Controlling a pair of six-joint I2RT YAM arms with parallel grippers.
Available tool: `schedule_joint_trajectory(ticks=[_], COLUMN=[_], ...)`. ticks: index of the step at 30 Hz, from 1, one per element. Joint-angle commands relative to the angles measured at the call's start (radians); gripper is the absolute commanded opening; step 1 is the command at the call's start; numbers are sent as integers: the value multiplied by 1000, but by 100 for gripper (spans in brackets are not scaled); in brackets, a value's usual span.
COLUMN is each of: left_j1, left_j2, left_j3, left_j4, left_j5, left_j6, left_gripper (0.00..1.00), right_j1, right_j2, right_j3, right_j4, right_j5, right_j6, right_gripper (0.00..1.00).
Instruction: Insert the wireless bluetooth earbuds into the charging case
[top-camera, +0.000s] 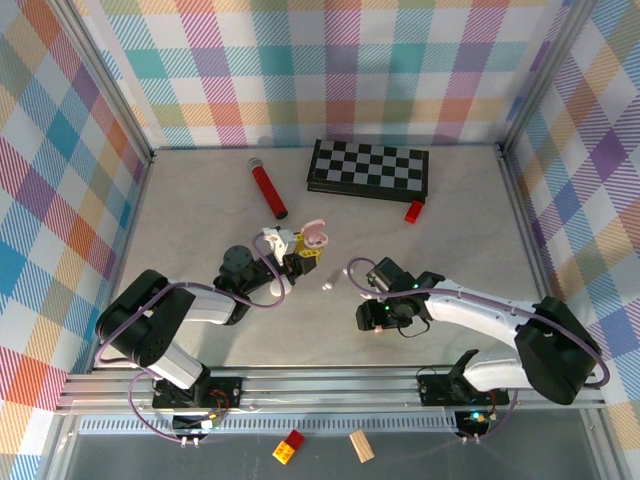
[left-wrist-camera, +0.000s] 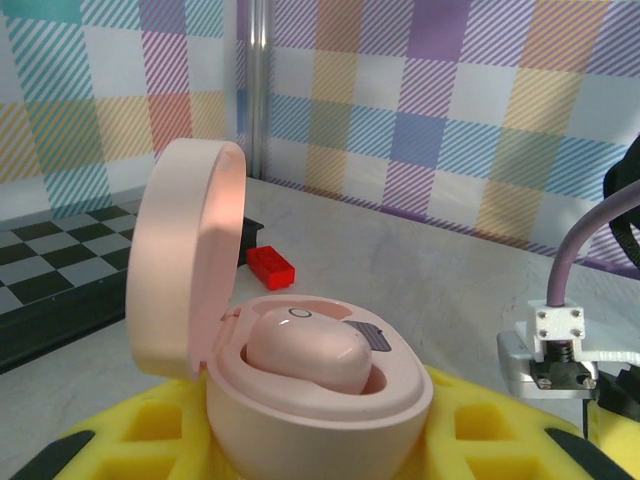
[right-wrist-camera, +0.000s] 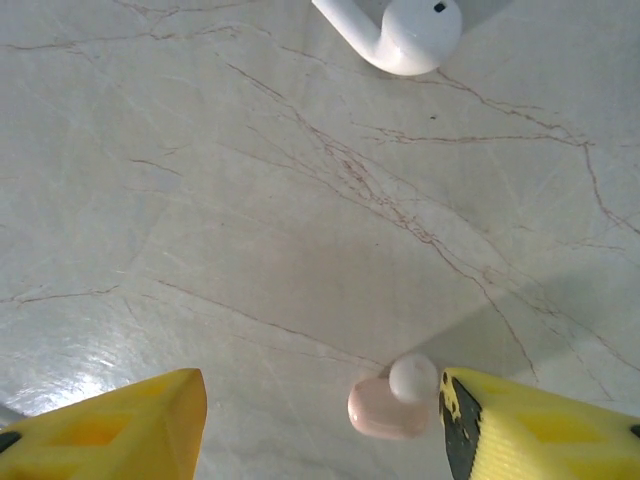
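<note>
**Left gripper** (left-wrist-camera: 320, 455): its yellow fingers (left-wrist-camera: 130, 440) are pressed against the base of the pink charging case (left-wrist-camera: 320, 400) and pinch it upright. The case is open. Its lid (left-wrist-camera: 185, 250) stands at 9 o'clock in the left wrist view, and 1 seated pink earbud (left-wrist-camera: 305, 350) lies in the well.

**Right gripper** (right-wrist-camera: 322, 390): its 2 yellow fingers are spread over the table with nothing pinched. A loose pink earbud (right-wrist-camera: 388, 405) lies on the surface between them, just beside the finger at 5 o'clock of the right wrist view. A white earbud (right-wrist-camera: 400, 30) lies at 12 o'clock of that view, well apart from the fingers.

**Top view, read from the left gripper:**
- The white earbud lies near, at 5 o'clock.
- A red cylinder (top-camera: 268, 188) lies at 11 o'clock.
- A chessboard (top-camera: 368, 168) lies at 1 o'clock, near the far wall.
- A small red block (top-camera: 414, 211) lies at 2 o'clock, just beside the board's corner.

**Surface:** the table (top-camera: 200, 230) is pale and marbled, with thin brown veins.

**Room:** 3 walls (top-camera: 400, 60) carry a pastel plaid, and aluminium posts (top-camera: 120, 90) stand at the corners. An aluminium rail (top-camera: 330, 385) at 6 o'clock carries both arm bases. On the grey ledge below it lie a red-and-yellow block (top-camera: 290, 447) and a wooden block (top-camera: 361, 446).
</note>
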Motion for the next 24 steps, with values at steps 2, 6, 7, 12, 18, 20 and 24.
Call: schedule_joint_trajectory(ticks=[2, 6, 7, 12, 18, 20, 24], left_j1=[14, 17, 19, 47, 60, 61, 62], left_j2=[-25, -31, -34, -53, -59, -58, -56], left_j3=[1, -4, -6, -19, -20, -20, -21], left_j4=[51, 51, 52, 51, 50, 50, 50], left_j5=[15, 17, 15, 12, 22, 27, 27], left_j6=[-8, -9, -9, -17, -22, -26, -24], left_gripper=[34, 34, 34, 34, 34, 34, 34], right_j1=[5, 8, 10, 26, 24, 24, 26], right_j2=[-18, -29, -28, 2, 46, 63, 82], right_j3=[-5, 30, 45, 115, 58, 50, 37], right_j4=[-44, -105, -128, -233, -84, -59, -37], right_j5=[-2, 65, 81, 156, 43, 20, 11], right_j6=[-1, -26, -35, -25, 41, 54, 55], right_gripper=[63, 65, 65, 61, 59, 59, 60])
